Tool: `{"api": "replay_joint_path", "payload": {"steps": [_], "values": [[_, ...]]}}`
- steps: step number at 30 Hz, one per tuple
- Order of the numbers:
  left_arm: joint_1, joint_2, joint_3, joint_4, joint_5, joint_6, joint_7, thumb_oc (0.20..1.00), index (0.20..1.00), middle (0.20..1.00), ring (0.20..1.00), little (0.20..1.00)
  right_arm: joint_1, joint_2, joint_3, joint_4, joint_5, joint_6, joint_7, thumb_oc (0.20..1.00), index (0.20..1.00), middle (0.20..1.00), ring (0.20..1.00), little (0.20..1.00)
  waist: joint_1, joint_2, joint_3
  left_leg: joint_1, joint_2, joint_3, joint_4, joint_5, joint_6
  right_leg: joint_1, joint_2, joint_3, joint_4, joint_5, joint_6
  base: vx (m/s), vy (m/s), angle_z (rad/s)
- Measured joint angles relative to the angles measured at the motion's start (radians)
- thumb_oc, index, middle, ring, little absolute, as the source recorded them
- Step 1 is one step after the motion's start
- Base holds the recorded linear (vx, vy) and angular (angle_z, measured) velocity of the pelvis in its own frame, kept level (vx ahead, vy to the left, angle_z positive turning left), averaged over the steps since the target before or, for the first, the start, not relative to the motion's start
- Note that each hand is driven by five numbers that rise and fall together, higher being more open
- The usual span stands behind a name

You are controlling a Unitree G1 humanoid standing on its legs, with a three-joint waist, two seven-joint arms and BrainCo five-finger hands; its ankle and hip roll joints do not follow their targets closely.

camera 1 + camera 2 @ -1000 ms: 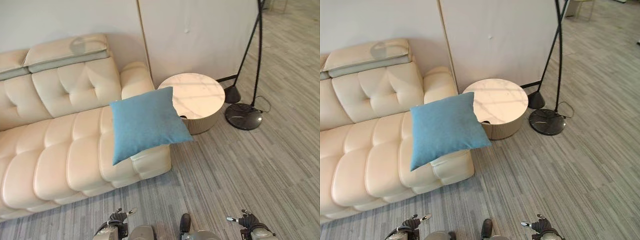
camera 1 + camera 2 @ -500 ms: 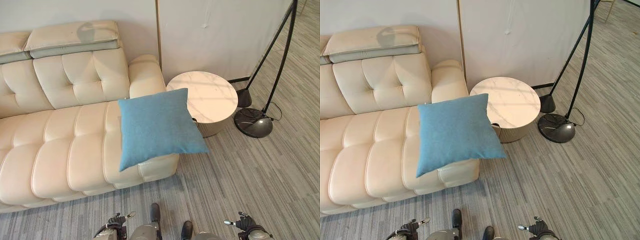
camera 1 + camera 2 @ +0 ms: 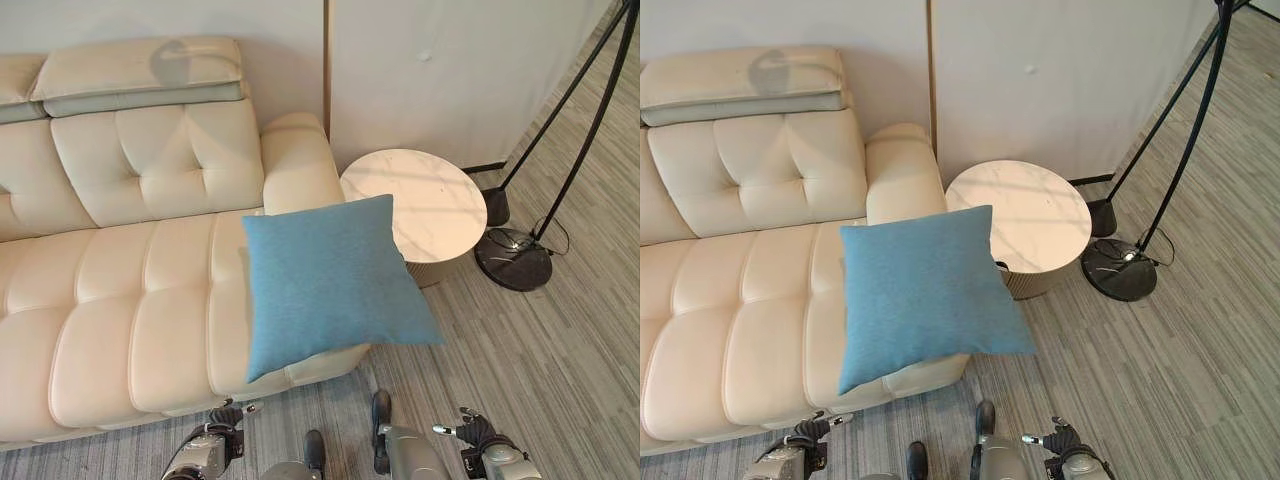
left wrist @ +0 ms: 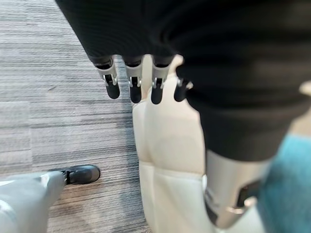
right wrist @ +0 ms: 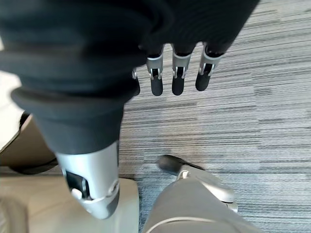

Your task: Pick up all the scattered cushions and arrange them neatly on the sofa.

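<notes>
A square blue cushion (image 3: pixel 330 285) lies flat on the right end of the cream leather sofa (image 3: pixel 120 290), its corner sticking out past the armrest and the seat's front edge. My left hand (image 3: pixel 225 425) hangs low in front of the sofa's front edge, open, its fingers (image 4: pixel 135 90) straight and holding nothing. In the left wrist view the sofa front (image 4: pixel 165 145) and a strip of the blue cushion (image 4: pixel 286 184) lie just past it. My right hand (image 3: pixel 468 432) hangs low over the carpet to the right, open, with straight fingers (image 5: pixel 177 80) above bare floor.
A round marble-topped side table (image 3: pixel 420 205) stands right beside the sofa's armrest. A black floor lamp with a round base (image 3: pixel 512 258) stands further right. Grey striped carpet (image 3: pixel 540 340) stretches to the right and in front.
The camera has come closer to the sofa and turned left, so the whole picture shifted. The cushion lies as before. Both hands stay low and open.
</notes>
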Motion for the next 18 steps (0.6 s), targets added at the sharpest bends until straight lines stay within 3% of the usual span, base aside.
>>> {"api": "replay_joint_path", "payload": {"steps": [3, 4, 5, 7, 8, 11, 12, 14, 16, 18], "values": [[0.046, -0.029, 0.035, -0.007, 0.001, -0.004, -0.001, 1.0, 1.0, 1.0, 1.0, 1.0, 0.026, -0.005, 0.0, 0.005, 0.0, 0.011, 0.0, 1.0, 1.0, 1.0, 1.0, 1.0, -0.005, 0.018, -0.012, 0.03, 0.052, -0.024, 0.0, -0.022, -0.035, 0.053, 0.041, -0.048, -0.039, 0.056, -0.042, 0.21, -0.289, 0.26], [0.056, -0.037, 0.036, -0.004, 0.001, -0.005, -0.001, 1.0, 1.0, 1.0, 1.0, 1.0, 0.026, -0.005, 0.0, 0.014, 0.0, 0.011, 0.0, 1.0, 1.0, 1.0, 1.0, 1.0, -0.008, 0.032, -0.021, 0.028, 0.074, -0.032, 0.001, -0.025, -0.037, 0.053, 0.058, -0.066, -0.029, 0.057, -0.05, 0.17, -0.257, 0.25], [0.072, -0.043, 0.034, 0.001, -0.002, -0.004, -0.002, 1.0, 1.0, 1.0, 1.0, 1.0, 0.03, -0.006, 0.0, 0.014, 0.001, 0.015, 0.001, 1.0, 1.0, 1.0, 1.0, 1.0, -0.01, 0.038, -0.045, 0.026, 0.107, -0.036, 0.014, -0.038, -0.049, 0.056, 0.09, -0.082, -0.027, 0.042, -0.083, 0.19, -0.359, 0.28], [0.075, -0.045, 0.04, 0.018, -0.008, -0.004, -0.002, 1.0, 1.0, 1.0, 1.0, 1.0, 0.022, -0.012, 0.0, 0.014, 0.001, 0.015, 0.0, 1.0, 1.0, 1.0, 1.0, 1.0, -0.005, 0.038, -0.045, 0.017, 0.125, -0.033, 0.07, -0.04, -0.054, 0.075, 0.11, -0.081, -0.04, 0.029, -0.102, 0.11, -0.283, 0.26], [0.061, -0.056, 0.078, 0.054, -0.014, -0.003, 0.002, 1.0, 1.0, 1.0, 1.0, 1.0, 0.013, -0.014, -0.008, 0.009, 0.003, 0.01, -0.003, 1.0, 1.0, 1.0, 1.0, 1.0, -0.007, 0.011, -0.035, -0.048, 0.12, -0.024, 0.249, -0.043, -0.084, 0.113, 0.095, -0.096, -0.04, 0.014, -0.14, 0.04, -0.183, 0.41], [0.06, -0.073, 0.106, 0.072, -0.066, -0.01, 0.003, 1.0, 1.0, 1.0, 1.0, 1.0, 0.006, -0.033, 0.003, 0.004, 0.003, 0.007, -0.009, 1.0, 1.0, 1.0, 1.0, 1.0, 0.011, -0.007, -0.031, -0.135, 0.11, -0.045, 0.427, -0.051, -0.114, 0.148, 0.089, -0.107, -0.04, -0.009, -0.198, 0.05, -0.113, 0.2], [0.056, -0.074, 0.11, 0.079, -0.093, -0.008, 0.012, 1.0, 1.0, 1.0, 1.0, 1.0, -0.007, -0.039, 0.004, 0.004, 0.003, 0.007, -0.01, 1.0, 1.0, 1.0, 1.0, 1.0, 0.009, -0.005, -0.03, -0.153, 0.111, -0.05, 0.41, -0.051, -0.118, 0.155, 0.088, -0.113, -0.041, -0.015, -0.203, 0.08, -0.061, 0.12], [0.058, -0.072, 0.114, 0.083, -0.096, -0.007, 0.026, 1.0, 1.0, 1.0, 1.0, 1.0, -0.009, -0.042, 0.003, -0.006, 0.004, 0.008, -0.011, 1.0, 1.0, 1.0, 1.0, 1.0, 0.006, -0.002, -0.03, -0.125, 0.111, -0.046, 0.205, -0.039, -0.13, 0.159, 0.093, -0.127, -0.04, -0.021, -0.199, 0.1, -0.023, 0.17], [0.059, -0.07, 0.115, 0.068, -0.096, -0.007, 0.04, 1.0, 1.0, 1.0, 1.0, 1.0, -0.009, -0.052, 0.001, -0.006, 0.005, 0.009, -0.021, 1.0, 1.0, 1.0, 1.0, 1.0, 0.005, 0.012, -0.028, -0.116, 0.134, -0.054, 0.061, 0.019, -0.157, 0.17, 0.104, -0.156, -0.04, -0.024, -0.192, 0.08, 0.02, 0.28], [0.057, -0.068, 0.135, 0.053, -0.096, -0.008, 0.045, 1.0, 1.0, 1.0, 1.0, 1.0, 0.002, -0.059, 0.0, -0.004, 0.009, 0.01, -0.03, 1.0, 1.0, 1.0, 1.0, 1.0, 0.001, 0.017, -0.023, -0.116, 0.147, -0.052, 0.039, 0.038, -0.161, 0.181, 0.113, -0.165, -0.04, -0.031, -0.186, 0.11, 0.096, 0.15]]}}
